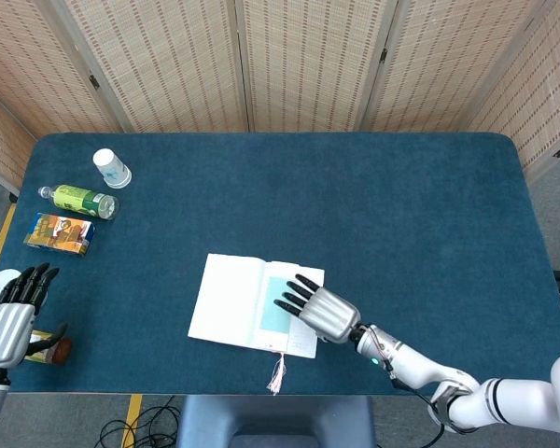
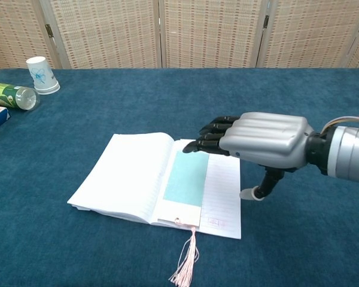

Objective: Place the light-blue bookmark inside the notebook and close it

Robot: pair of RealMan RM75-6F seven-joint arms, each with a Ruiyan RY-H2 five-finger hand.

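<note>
one bookmark laid on an open notebook

one light-blue bookmark [image 2: 187,178] is seen lying flat on the right-hand page of the open notebook [image 2: 131,173], just beside the centre fold. its pale pink tassel [image 2: 186,266] hangs past the near edge of the pages and trails onto the blue worktop [image 2: 167,101]. in the head view the bookmark [image 1: 278,304] is partly covered by the fingers above it, and the notebook [image 1: 231,299] is shown lying near the front edge of the worktop [image 1: 355,205], with the tassel [image 1: 277,375] at that edge.

the right robot hand [image 2: 260,141] is held over the right edge of the notebook, palm down, with its dark fingers [image 2: 212,135] stretched out and a little apart toward the top of the bookmark; nothing is held in it. its thumb points down toward the worktop just beside the page's outer edge; whether it touches cannot be told. in the head view the same robot hand [image 1: 321,308] lies across the notebook's right page.

the left robot hand [image 1: 9,313] is seen only in the head view, at the far left over the worktop's edge, with its fingers spread and nothing in them.

at the far left of the worktop, well apart from the notebook, a paper cup [image 2: 40,75] stands upside down, a green bottle [image 2: 9,95] lies on its side next to it, and a small printed carton [image 1: 60,234] lies nearer the front. folding wicker screens [image 2: 209,33] stand behind the worktop.
</note>
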